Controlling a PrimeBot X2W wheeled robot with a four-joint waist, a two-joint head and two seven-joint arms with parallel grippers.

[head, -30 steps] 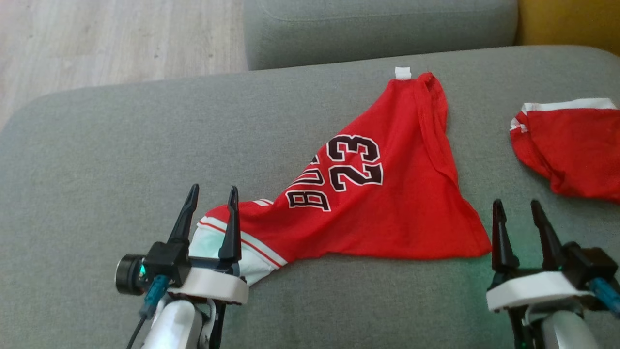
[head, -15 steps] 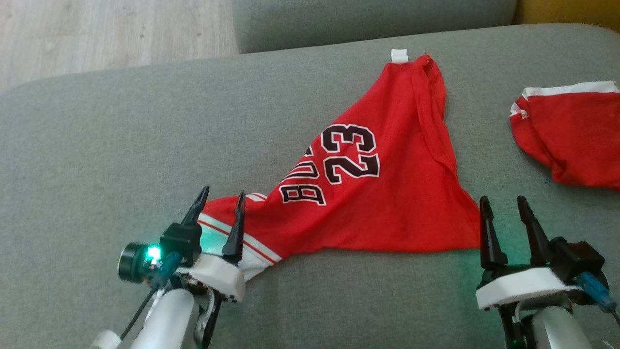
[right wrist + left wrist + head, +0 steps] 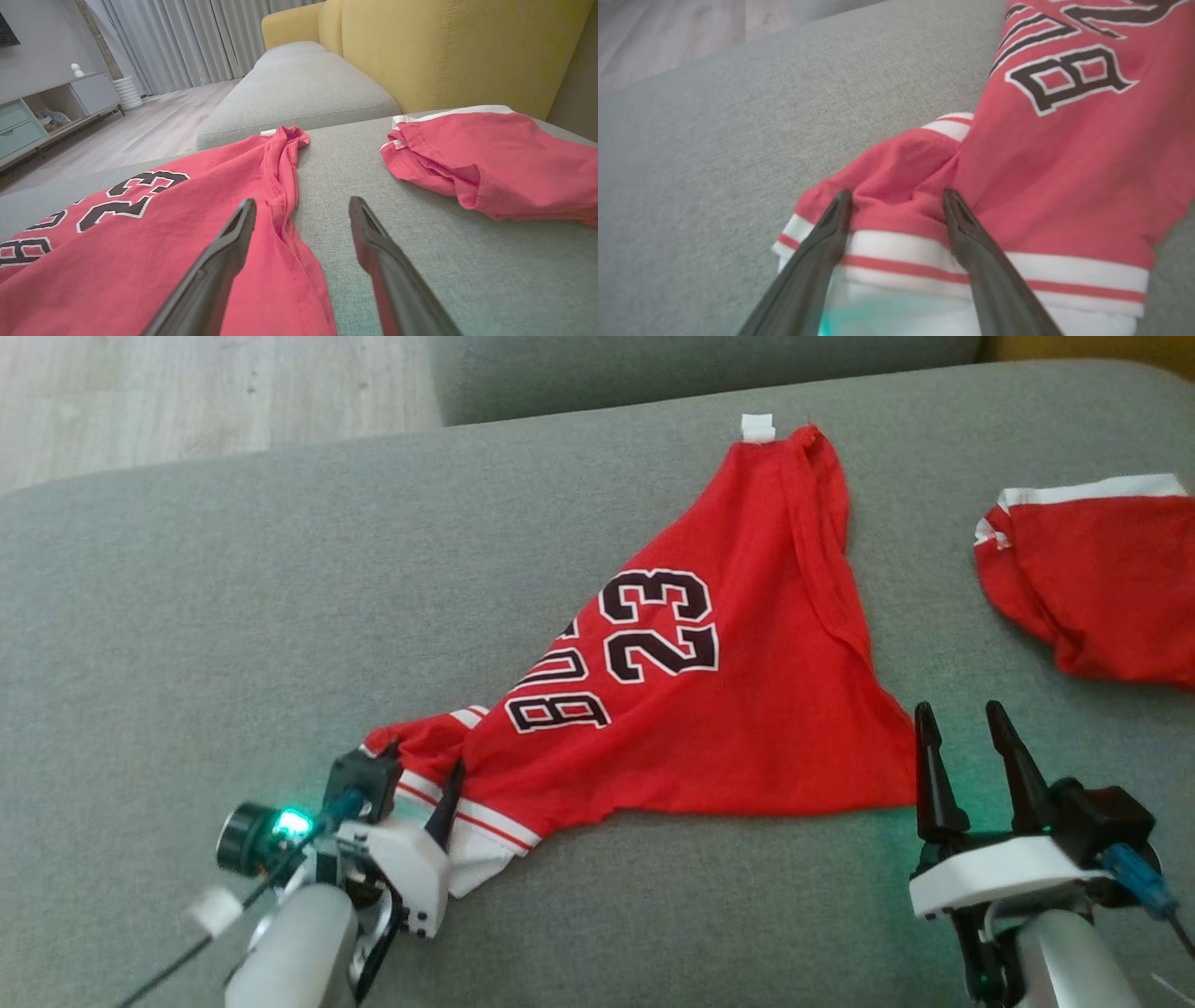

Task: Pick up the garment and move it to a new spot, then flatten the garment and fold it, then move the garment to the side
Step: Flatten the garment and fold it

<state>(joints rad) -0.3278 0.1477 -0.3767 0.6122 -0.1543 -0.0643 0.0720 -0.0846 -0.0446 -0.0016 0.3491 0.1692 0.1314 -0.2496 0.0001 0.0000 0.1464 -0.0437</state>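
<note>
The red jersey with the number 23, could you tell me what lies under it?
The grey sofa cushion carries the jersey. Whatever else might lie beneath the cloth is covered and cannot be seen.

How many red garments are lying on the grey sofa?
2. The jersey marked 23 lies spread in the middle of the sofa; a red garment with white trim lies apart, to the robot's right, partly cut off by the head view's edge.

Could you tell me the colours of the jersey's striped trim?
The trim is white with a thin red stripe, clearest in the left wrist view.
</note>
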